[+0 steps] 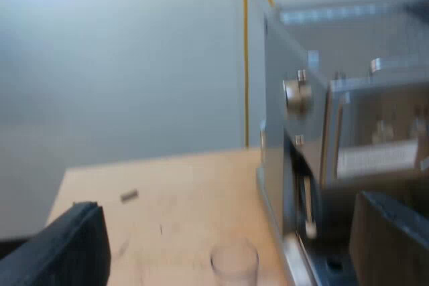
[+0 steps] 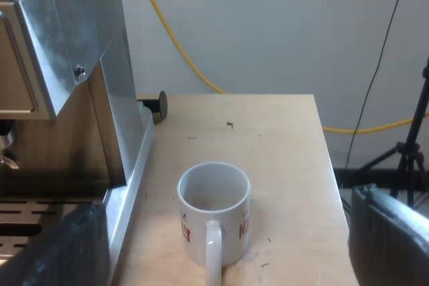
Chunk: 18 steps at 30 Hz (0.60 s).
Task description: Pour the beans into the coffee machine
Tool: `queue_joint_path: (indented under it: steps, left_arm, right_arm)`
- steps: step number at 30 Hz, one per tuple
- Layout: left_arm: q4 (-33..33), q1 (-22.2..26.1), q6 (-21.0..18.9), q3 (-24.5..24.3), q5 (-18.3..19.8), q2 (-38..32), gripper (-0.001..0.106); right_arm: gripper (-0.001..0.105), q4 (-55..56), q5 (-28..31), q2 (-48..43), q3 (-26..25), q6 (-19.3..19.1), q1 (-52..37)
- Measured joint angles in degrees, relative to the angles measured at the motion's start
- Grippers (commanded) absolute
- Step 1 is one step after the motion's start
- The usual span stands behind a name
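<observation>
Left gripper (image 1: 231, 232): released, its two black, blocky matte fingers (image 1: 74, 246) spread wide and grasping nothing.
Measuring glass (image 1: 234, 266): small, clear and round, upright on the bench (image 1: 181, 185) between the left fingers as seen from the wrist, touching neither; it is just beside the machine's base. I cannot tell what it holds.
Right gripper (image 2: 224, 202): released too, with dark, square-edged fingers far apart above the bench and nothing between their pads.
Mug (image 2: 231, 222): white glazed cylinder with red lettering on its wall, upright under the right gripper, untouched. Its handle points toward the wrist and the inside looks bare and pale. It stands near the machine's base.
Espresso machine (image 2: 80, 25): boxy body of brushed sheet metal with flat side panels held by small round screws, standing on the bench. A round metal knob (image 1: 297, 94) juts from its front edge in the left wrist view. A slotted metal drip grate (image 2: 27, 212) lies low at its front in the right wrist view.
Bench surface: pale, smooth wood with square corners and a few small dark specks.
Yellow cable (image 2: 174, 45): thin, curving down the plain grey wall (image 2: 281, 25) behind the machine.
Tripod (image 2: 409, 152): black, thin-legged, on the floor beyond the bench edge.
</observation>
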Motion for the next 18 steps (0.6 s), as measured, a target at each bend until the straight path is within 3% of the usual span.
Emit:
queue_joint_path:
  steps: [6, 11, 18]
  left_arm:
    - [4.4, 0.0, 0.0, 0.8, 0.0, -2.5, 0.09]
    - [8.4, 0.0, 0.3, 0.8, -0.1, -5.1, 0.09]
    - [13.4, 0.0, 0.3, 0.8, -1.0, -7.4, 0.09]
  right_arm:
    - [0.079, 0.0, 0.0, -3.6, 1.8, 0.1, 0.0]
    - [0.079, 0.1, 0.0, -5.9, 4.4, 4.3, 0.0]
    - [0.079, 0.5, -2.8, -5.9, 6.3, 5.0, 0.0]
